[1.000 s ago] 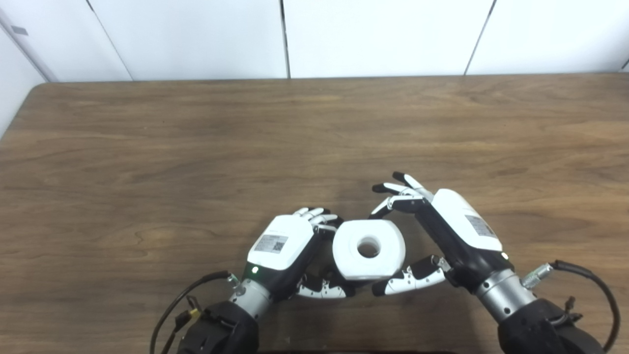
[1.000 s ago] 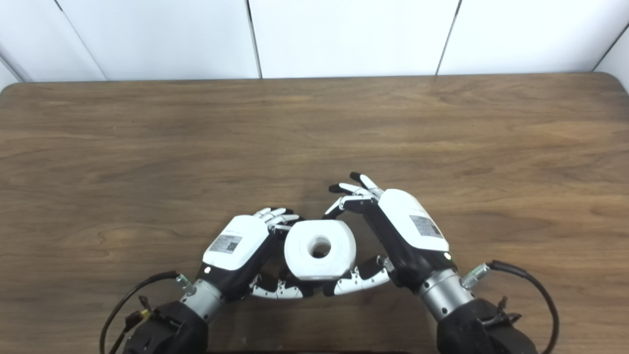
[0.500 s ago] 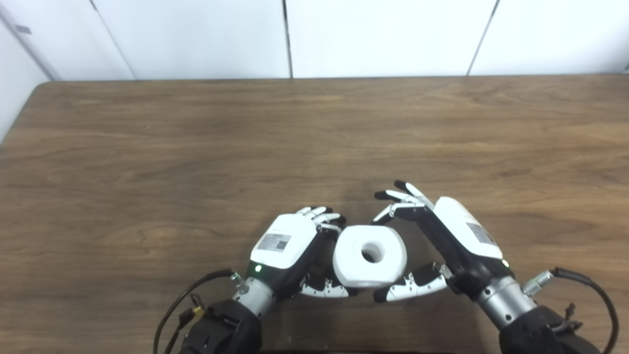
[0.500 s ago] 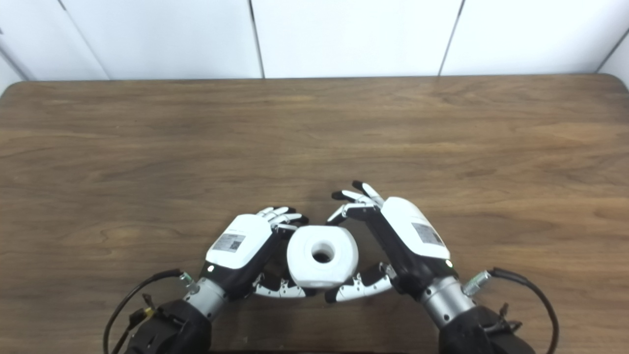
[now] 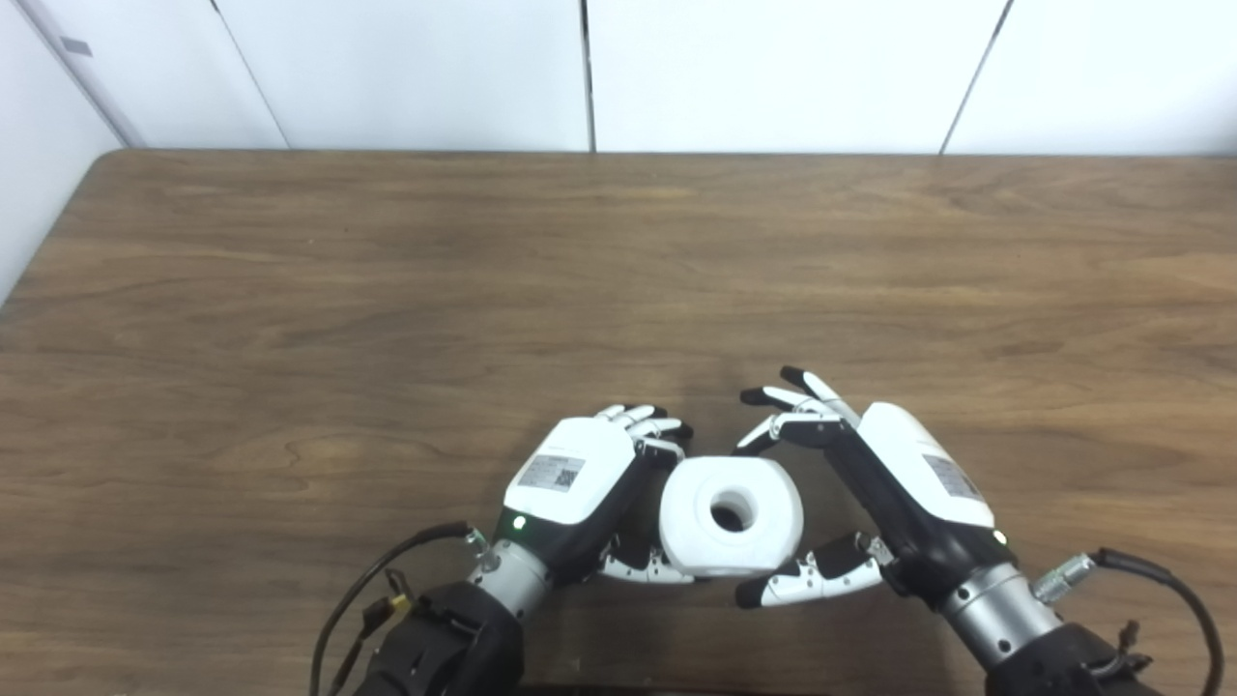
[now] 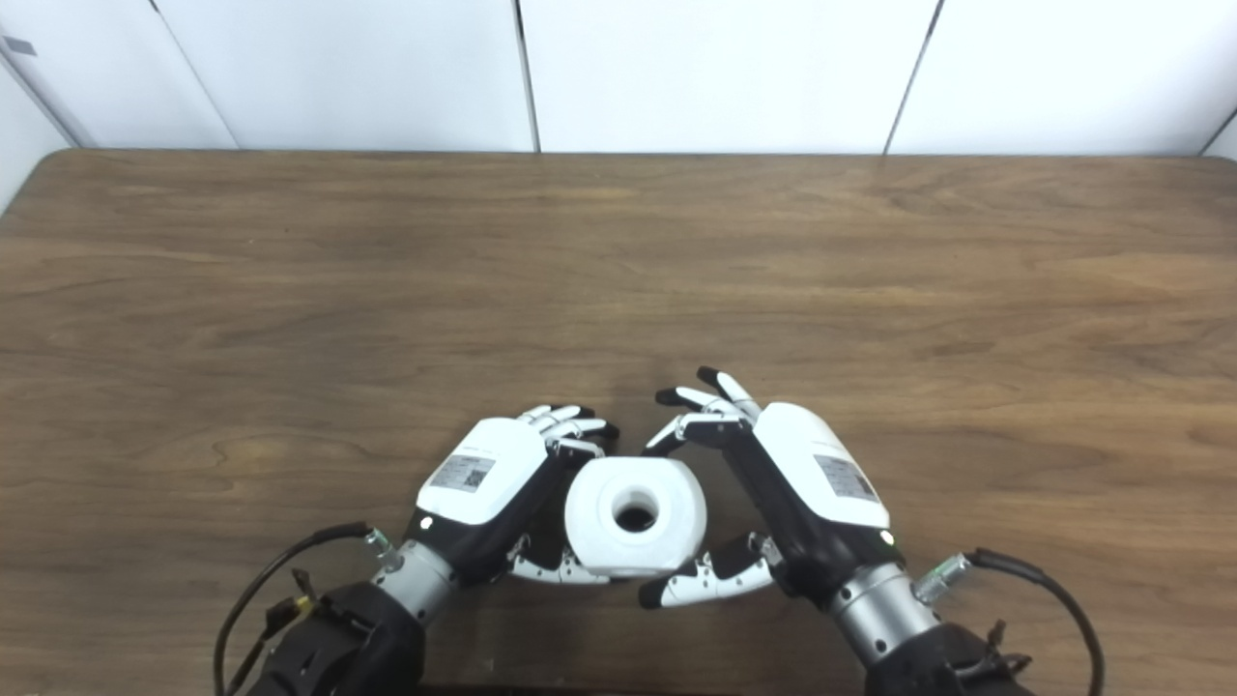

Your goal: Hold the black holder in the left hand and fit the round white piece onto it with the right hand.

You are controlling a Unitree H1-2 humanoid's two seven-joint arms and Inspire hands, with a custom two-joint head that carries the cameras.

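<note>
The round white piece (image 5: 692, 527), a thick ring with a dark centre hole, sits low over the table between my two hands. My left hand (image 5: 570, 483) is curled against its left side, fingers wrapped beneath it. The black holder is almost wholly hidden under the white piece and inside that hand. My right hand (image 5: 904, 478) holds the white piece from the right side. Its fingers (image 5: 792, 401) arch past the ring's far edge, and its thumb presses on the ring's near edge.
The brown wooden table (image 5: 387, 290) stretches far to the back and both sides, ending at a white wall. Black cables loop out from each wrist, one on the left (image 5: 387, 570) and one on the right (image 5: 1150, 570).
The camera has shifted, so the whole scene sits a little to the right. My right hand has moved nearer with the white piece. The left hand keeps its hold.
</note>
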